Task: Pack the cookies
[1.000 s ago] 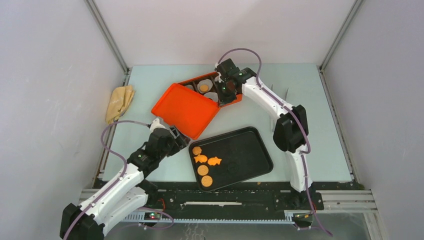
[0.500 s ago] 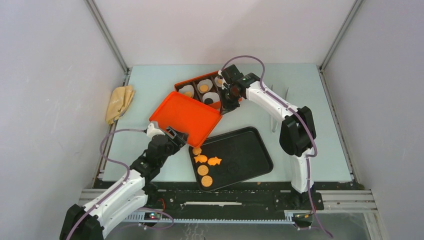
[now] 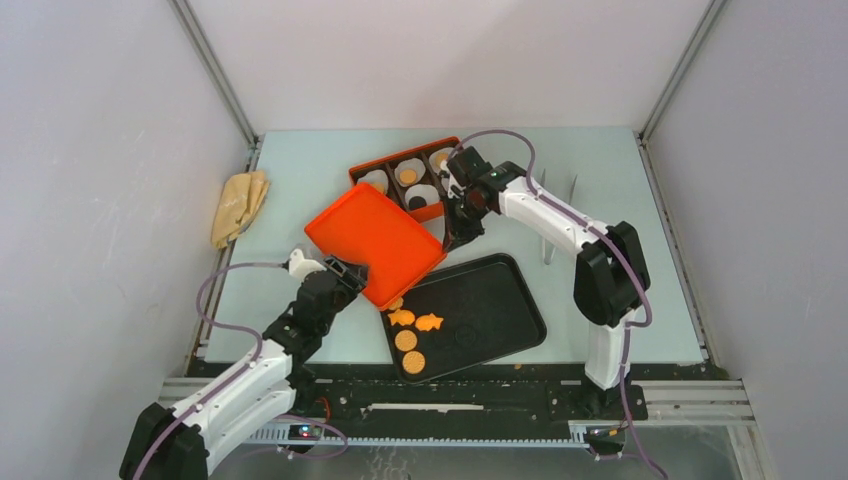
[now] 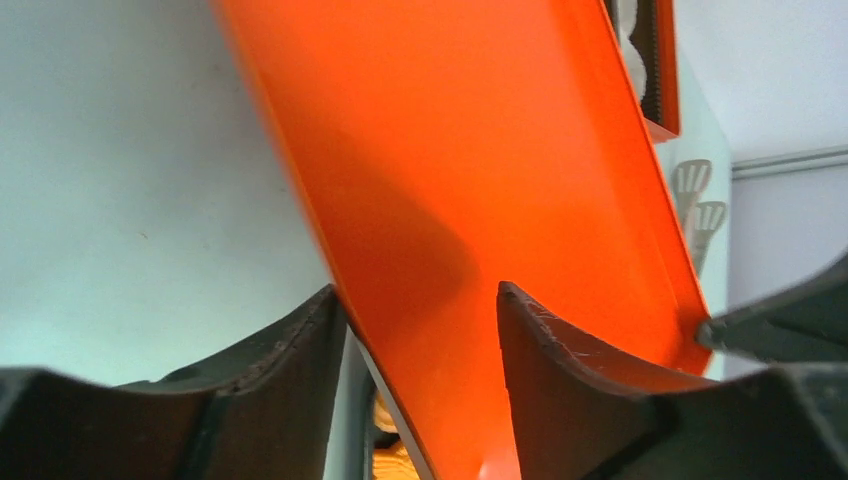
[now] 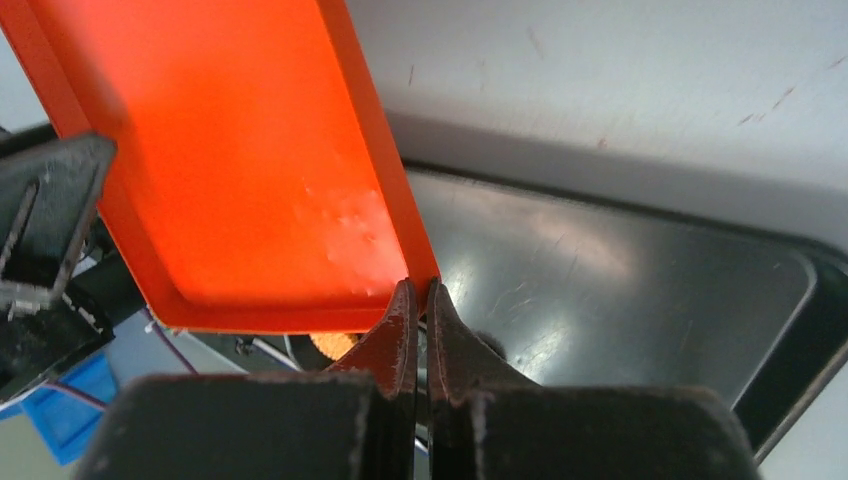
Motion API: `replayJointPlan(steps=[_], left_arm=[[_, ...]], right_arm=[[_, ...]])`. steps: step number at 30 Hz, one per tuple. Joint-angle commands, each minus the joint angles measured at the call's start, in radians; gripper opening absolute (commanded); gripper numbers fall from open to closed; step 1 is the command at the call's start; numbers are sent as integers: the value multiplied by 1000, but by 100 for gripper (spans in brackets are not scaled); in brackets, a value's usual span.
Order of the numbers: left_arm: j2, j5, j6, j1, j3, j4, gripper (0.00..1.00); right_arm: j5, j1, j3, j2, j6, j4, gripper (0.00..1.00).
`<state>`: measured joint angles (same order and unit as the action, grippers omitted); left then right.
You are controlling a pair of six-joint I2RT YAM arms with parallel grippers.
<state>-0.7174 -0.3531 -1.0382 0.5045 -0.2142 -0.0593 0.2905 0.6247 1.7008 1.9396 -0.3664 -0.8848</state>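
An orange lid [image 3: 375, 240] hangs tilted over the table, between the orange compartment box [image 3: 363, 172] and the black tray [image 3: 495, 300]. My right gripper [image 5: 420, 290] is shut on the rim at the lid's right corner [image 3: 440, 240]. My left gripper [image 4: 420, 310] is open, its fingers straddling the lid's near-left edge [image 3: 355, 285]. Several orange cookies [image 3: 405, 340], two of them fish-shaped [image 3: 428, 322], lie on the tray's left side, one partly under the lid. White paper cups in the box hold an orange cookie [image 3: 408, 176] and a dark one [image 3: 418, 201].
A yellow cloth [image 3: 240, 200] lies by the left wall. White utensils [image 3: 547, 248] rest on the table behind the right arm. A crumb [image 3: 517, 366] sits at the table's front edge.
My right gripper has carried the lid off the box toward the tray, uncovering the compartments. My left gripper has moved a little so its fingers stand around the lid's near edge.
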Motion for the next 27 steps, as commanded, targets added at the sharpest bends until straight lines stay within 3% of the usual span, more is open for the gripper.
replayJointPlan(steps=[1, 6, 7, 11, 12, 17, 20, 27], left_arm=[[-24, -52, 59, 2, -101, -74, 53], [-54, -49, 118, 1, -170, -48, 6], [-55, -49, 121, 0, -181, -37, 2], [-37, -32, 116, 0, -206, -18, 0], [-31, -28, 114, 0, -213, -6, 0], [-11, -37, 119, -2, -265, 91, 0], [3, -46, 133, -5, -279, 118, 0], [6, -29, 193, -55, -376, 213, 0]], right_arm=[[88, 55, -63, -107, -47, 59, 0], [99, 96, -124, -126, -52, 73, 0], [99, 103, -135, -126, -51, 75, 0], [64, 134, -151, -130, -31, 80, 0], [3, 149, -149, -136, -23, 80, 4], [-487, 265, -149, -220, 21, 87, 43], [-710, 324, -187, -282, 50, 129, 56], [-827, 440, -425, -496, 212, 382, 62]])
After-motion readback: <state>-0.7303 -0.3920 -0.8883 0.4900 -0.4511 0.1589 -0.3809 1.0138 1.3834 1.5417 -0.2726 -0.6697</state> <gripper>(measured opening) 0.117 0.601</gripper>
